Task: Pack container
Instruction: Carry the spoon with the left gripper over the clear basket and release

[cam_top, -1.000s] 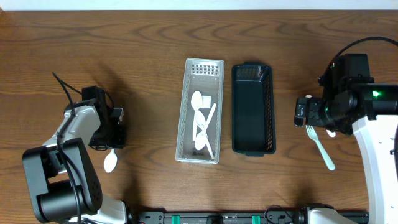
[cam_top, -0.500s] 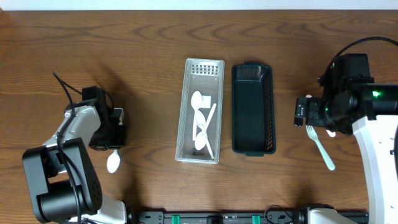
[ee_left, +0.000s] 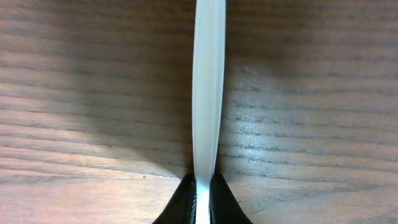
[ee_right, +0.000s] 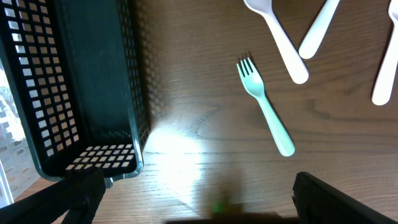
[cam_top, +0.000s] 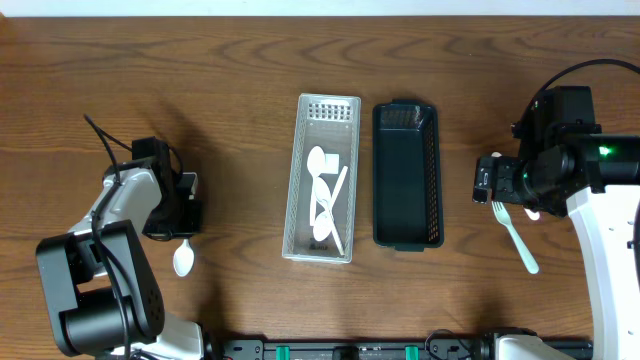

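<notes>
The left end effector (cam_top: 181,216) is pinched fully closed on the handle of a white plastic spoon (cam_top: 182,260). The spoon's bowl sticks out toward the near edge of the bench (cam_top: 240,60), and I cannot tell whether it is lifted clear. I'd judge the spoon light, stiff and smooth, so it is liable to swivel in such a narrow pinch. A hold nearer mid-handle would steady it.

At centre, a white perforated tray (cam_top: 328,103) already holds several white spoons. Just beside it stands a dark mesh basket (cam_top: 407,112) with nothing in it.

At the right, the right end effector (ee_right: 196,198) is spread wide and holds nothing. A mint-green fork (ee_right: 266,109) lies flat ahead of it, near some white utensils (ee_right: 283,46). The fork is probably best taken across the middle of its handle, away from the thin tines.
</notes>
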Controlling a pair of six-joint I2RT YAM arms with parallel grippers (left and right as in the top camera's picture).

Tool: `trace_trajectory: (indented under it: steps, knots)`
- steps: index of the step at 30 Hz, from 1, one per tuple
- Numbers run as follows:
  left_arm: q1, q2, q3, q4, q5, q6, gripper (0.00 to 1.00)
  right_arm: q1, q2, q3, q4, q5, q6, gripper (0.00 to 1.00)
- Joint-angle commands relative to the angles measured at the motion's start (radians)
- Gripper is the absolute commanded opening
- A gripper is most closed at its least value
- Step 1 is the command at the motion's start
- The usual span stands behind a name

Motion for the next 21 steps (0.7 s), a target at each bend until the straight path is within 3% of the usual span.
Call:
trace_trajectory:
  steps: [1,7,12,21]
  knots:
    - [-0.018,-0.01,0.072,-0.028,-0.024,-0.052,0.06,-0.008,-0.004,0.011,0.001,-0.003,-0.011,0.99]
    - [-0.132,-0.13,0.22,-0.148,-0.023,-0.146,0.06,-0.008,-0.004,0.011,0.007,-0.003,-0.011,0.99]
    - [-0.323,-0.238,0.314,-0.238,-0.023,-0.27,0.06,-0.008,-0.004,0.011,0.018,-0.003,-0.011,0.99]
    - [-0.732,-0.294,0.321,-0.168,-0.024,-0.589,0.06,-0.008,-0.004,0.011,0.043,-0.003,-0.011,0.99]
